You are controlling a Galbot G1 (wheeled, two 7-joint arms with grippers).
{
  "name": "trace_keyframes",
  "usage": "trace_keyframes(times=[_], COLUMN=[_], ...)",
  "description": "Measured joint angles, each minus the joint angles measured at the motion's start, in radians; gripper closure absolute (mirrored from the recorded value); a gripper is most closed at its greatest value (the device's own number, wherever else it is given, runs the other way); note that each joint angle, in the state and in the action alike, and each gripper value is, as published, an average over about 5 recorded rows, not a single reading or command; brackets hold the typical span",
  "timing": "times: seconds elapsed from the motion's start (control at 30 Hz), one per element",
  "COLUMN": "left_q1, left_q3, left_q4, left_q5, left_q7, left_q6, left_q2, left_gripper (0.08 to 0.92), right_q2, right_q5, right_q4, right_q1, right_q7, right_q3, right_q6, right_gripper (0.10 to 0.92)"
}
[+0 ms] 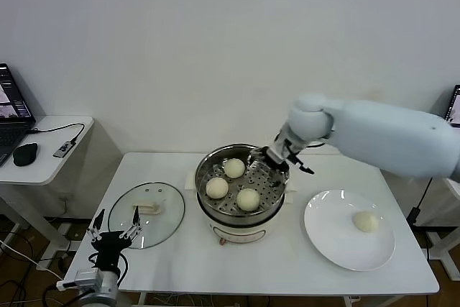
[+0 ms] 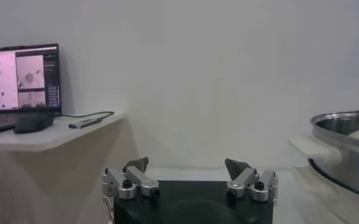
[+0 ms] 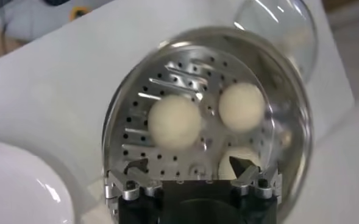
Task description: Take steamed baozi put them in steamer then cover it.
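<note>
The steel steamer (image 1: 237, 234) stands mid-table with three baozi on its perforated tray: one at the far side (image 1: 233, 168), one on the left (image 1: 217, 188) and one at the near side (image 1: 248, 199). A fourth baozi (image 1: 366, 221) lies on the white plate (image 1: 334, 242) to the right. My right gripper (image 1: 277, 158) hovers over the steamer's far right rim, open and empty. Its wrist view shows the tray (image 3: 167, 91) with three baozi (image 3: 175, 122) (image 3: 242, 107), one partly behind the right finger. The glass cover (image 1: 146, 213) lies flat left of the steamer. My left gripper (image 1: 113, 234) is open and parked at the table's front left corner.
A side table (image 1: 43, 167) at far left holds a laptop (image 1: 11, 109), a mouse (image 1: 25, 154) and a small cabled device. The left wrist view shows the steamer's rim (image 2: 344, 122) on one side. Bare white table (image 1: 215, 267) lies in front of the steamer.
</note>
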State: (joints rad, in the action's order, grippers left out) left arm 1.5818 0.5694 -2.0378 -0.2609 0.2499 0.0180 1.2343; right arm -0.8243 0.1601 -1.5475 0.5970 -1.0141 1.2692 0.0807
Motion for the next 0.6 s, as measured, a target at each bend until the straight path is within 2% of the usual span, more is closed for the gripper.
trace_keyframes(times=[0.3, 0.6], left_q1=[-0.004, -0.004], left_q3=[-0.017, -0.030], left_q4=[-0.005, -0.005], left_q5=[0.000, 0.004], left_q7=[-0.001, 0.001], left_q6=[-0.001, -0.001], left_q2=[-0.017, -0.017], left_gripper=[0.177, 0.177], right_q2=[0.230, 0.448], right_q5=[0.020, -0.085], right_q4=[-0.054, -0.041], right_q1=[-0.061, -0.321], right_q7=[-0.001, -0.061], right_q3=[-0.065, -0.288], right_q6=[0.182, 0.178], right_gripper=[0.203, 0.203])
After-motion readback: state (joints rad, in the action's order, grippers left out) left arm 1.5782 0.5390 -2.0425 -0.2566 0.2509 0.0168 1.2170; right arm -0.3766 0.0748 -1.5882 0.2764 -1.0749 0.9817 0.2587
